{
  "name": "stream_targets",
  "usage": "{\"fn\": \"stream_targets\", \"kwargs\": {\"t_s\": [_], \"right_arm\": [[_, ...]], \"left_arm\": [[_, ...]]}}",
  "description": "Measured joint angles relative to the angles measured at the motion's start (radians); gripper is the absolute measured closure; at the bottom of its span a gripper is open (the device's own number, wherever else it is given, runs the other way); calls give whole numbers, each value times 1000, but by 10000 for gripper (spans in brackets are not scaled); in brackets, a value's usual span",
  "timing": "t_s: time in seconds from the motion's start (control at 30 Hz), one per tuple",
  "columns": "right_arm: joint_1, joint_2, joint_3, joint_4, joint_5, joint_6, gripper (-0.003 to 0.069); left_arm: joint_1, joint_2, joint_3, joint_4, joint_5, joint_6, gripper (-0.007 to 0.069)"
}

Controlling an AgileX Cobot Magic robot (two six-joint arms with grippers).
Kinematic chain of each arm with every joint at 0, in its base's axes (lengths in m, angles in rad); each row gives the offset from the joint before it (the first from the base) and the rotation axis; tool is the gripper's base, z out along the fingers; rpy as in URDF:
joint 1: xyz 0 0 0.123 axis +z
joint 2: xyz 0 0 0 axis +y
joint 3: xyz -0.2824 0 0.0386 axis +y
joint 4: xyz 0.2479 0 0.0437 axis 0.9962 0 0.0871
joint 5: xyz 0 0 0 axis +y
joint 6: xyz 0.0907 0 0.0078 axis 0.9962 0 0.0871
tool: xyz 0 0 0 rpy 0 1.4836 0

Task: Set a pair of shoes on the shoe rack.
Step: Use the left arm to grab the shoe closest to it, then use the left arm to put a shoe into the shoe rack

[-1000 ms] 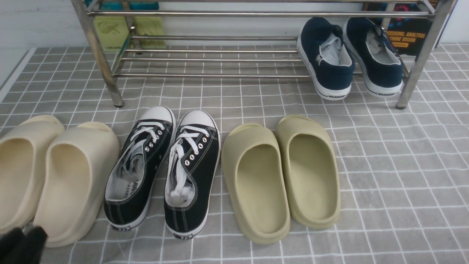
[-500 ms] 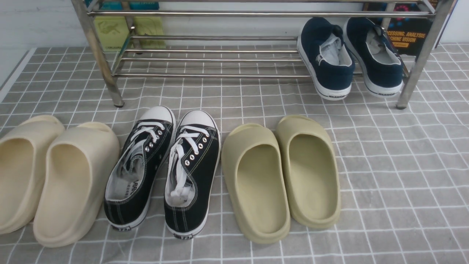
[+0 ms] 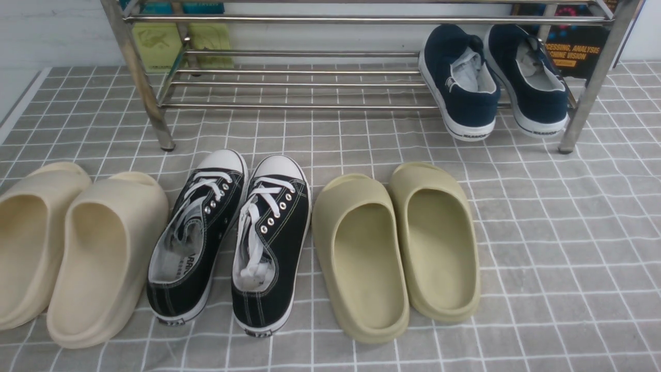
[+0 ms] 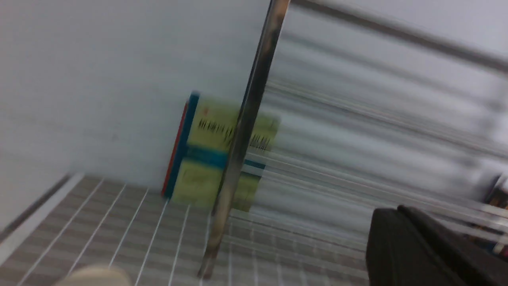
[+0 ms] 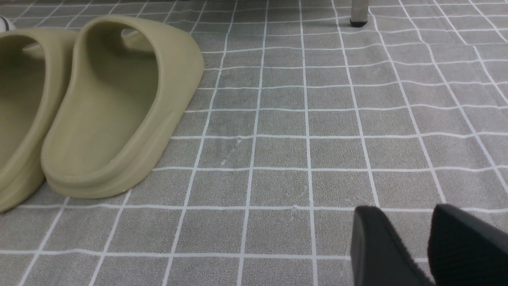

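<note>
Our right hand (image 5: 412, 226) hangs low over the checked desk (image 5: 301, 119), released and grasping nothing. Our left hand (image 4: 424, 246) is raised and shut; a leg of the shoe rack (image 3: 310, 107) is ahead of it. Just ahead of the right hand, toward our left, lie the olive slides (image 3: 361, 258); beyond them, further from this hand, the pair of shoes (image 3: 273, 248) stands side by side, toes toward the rack, so we judge the pickup is not yet begun. Navy sneakers (image 3: 465, 98) fill the rack's right end, so the bars beside them suit our pair
</note>
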Motion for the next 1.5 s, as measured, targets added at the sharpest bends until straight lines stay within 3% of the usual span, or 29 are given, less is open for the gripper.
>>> {"fn": "stream_targets", "kwargs": {"t_s": [0.13,0.23,0.4,0.53,0.57,0.67,0.77,0.87,1.07,1.27,1.33,1.5], "right_arm": [[0,0,0,0,0,0,421],[0,0,0,0,0,0,421],[0,0,0,0,0,0,421],[0,0,0,0,0,0,421],[0,0,0,0,0,0,421],[0,0,0,0,0,0,421],[0,0,0,0,0,0,421],[0,0,0,0,0,0,421],[0,0,0,0,0,0,421],[0,0,0,0,0,0,421],[0,0,0,0,0,0,421],[0,0,0,0,0,0,421]], "left_arm": [[0,254,-34,-168,187,31,638],[0,445,-95,-344,344,169,638],[0,726,-218,-464,528,358,627],[-1,899,-299,-465,568,383,527],[-1,957,-321,-462,558,385,466],[-1,1074,-348,-444,467,396,321],[-1,1176,-353,-411,366,429,257],[-1,1254,-353,-378,286,439,301],[-1,1330,-353,-375,223,442,635],[-1,1285,-389,-416,295,445,638],[-1,1225,-446,-432,389,444,638],[-1,1203,-638,-433,450,444,638]]}}
